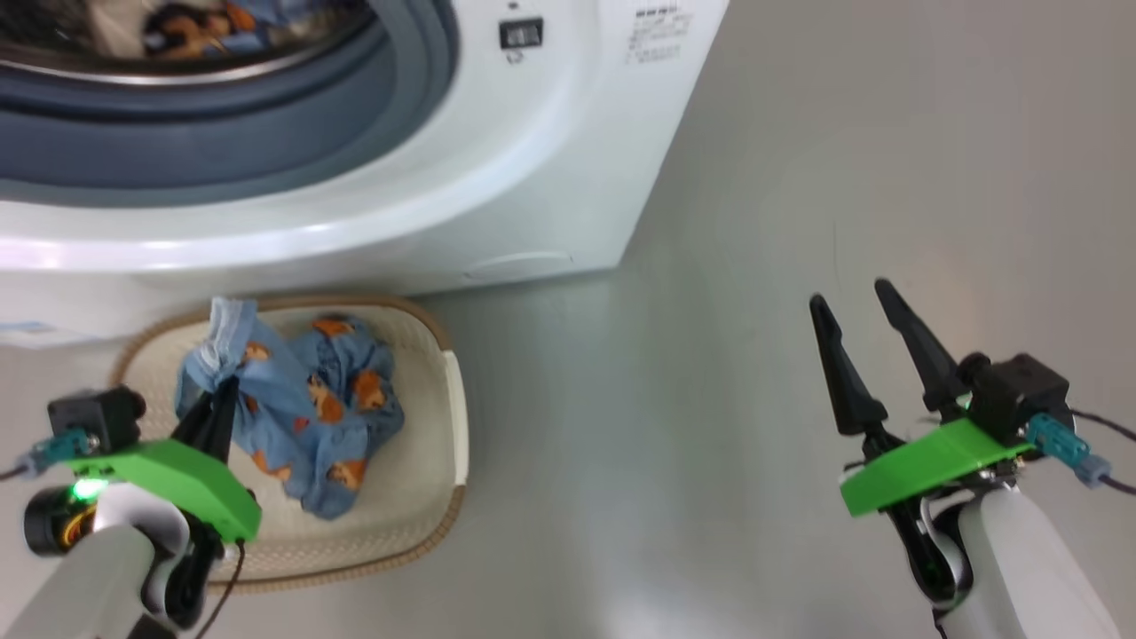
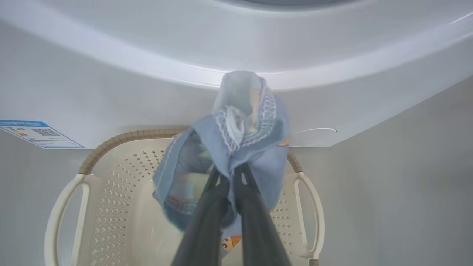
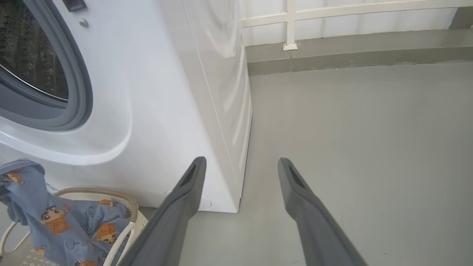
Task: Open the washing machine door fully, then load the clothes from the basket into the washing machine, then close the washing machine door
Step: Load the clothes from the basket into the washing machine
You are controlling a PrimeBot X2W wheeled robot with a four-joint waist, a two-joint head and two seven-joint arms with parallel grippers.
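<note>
Left tool [image 1: 224, 390] pinching bunched blue bear-print clothes [image 1: 333, 399]

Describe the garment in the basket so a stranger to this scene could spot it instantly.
Find the big white washing machine; on the floor in front of it stands a cream perforated basket with a brown rim. In it is a crumpled light blue garment printed with orange-brown cartoon bears, the basket's sole fabric, one end pinched up by the shut left gripper.

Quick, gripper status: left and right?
Left gripper: closed, holding the blue bear-print clothes.
Right gripper: open, holding nothing.
</note>
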